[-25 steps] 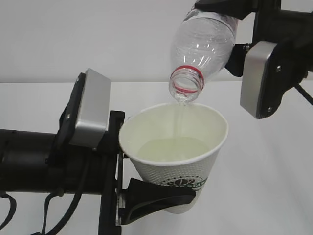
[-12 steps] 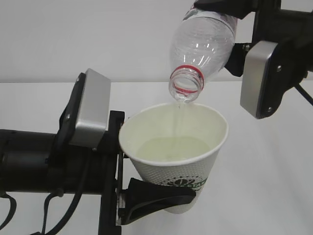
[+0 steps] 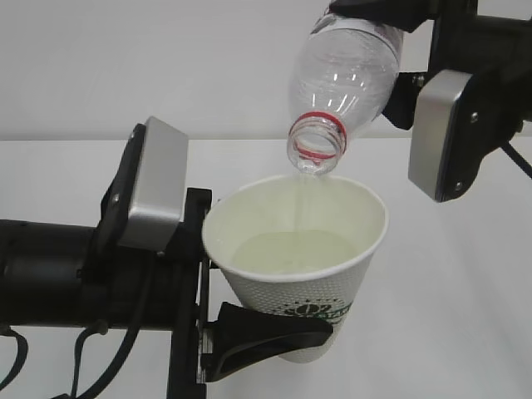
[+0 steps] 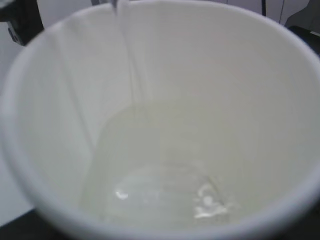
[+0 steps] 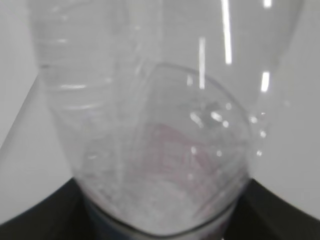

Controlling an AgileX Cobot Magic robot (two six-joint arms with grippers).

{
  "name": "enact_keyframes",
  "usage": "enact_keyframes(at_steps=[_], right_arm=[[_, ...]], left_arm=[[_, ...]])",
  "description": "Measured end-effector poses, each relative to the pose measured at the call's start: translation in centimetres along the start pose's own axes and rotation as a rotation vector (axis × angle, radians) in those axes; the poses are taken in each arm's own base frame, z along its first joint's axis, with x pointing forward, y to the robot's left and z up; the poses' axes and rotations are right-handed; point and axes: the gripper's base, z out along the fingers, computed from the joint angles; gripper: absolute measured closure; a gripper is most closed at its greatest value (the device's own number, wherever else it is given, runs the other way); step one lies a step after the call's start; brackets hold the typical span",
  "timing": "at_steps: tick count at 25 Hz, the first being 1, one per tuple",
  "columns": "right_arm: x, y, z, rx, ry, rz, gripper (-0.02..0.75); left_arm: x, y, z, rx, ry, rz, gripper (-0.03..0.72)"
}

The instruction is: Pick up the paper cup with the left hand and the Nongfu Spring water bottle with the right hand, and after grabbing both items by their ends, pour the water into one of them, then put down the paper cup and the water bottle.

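At lower centre, the white dotted paper cup [image 3: 296, 253] was gripped by the left pincer [image 3: 249, 332]; at upper right, the tilted clear plastic bottle [image 3: 345, 79] was gripped by the right pincer [image 3: 391, 17], and clear water [image 3: 307, 208] was poured into the cup.

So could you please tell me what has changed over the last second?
Nothing visibly changed: the clear plastic bottle stays tipped over the white paper cup, a thin stream of water still falling, and both claws keep their holds.

Barely any change across the second: thin stream of water [image 3: 306, 195] running on from tipped Nongfu Spring water bottle [image 3: 345, 71] into paper cup [image 3: 295, 258], its pool perhaps marginally fuller.
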Motion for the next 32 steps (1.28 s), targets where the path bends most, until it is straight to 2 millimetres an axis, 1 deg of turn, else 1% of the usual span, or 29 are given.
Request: enact_keyframes(at_steps=[32], right_arm=[[0.0, -0.06, 0.01, 0.003, -0.001, -0.016, 0.27]], left_arm=[[0.0, 0.0, 0.0, 0.0, 0.0, 0.0, 0.197]])
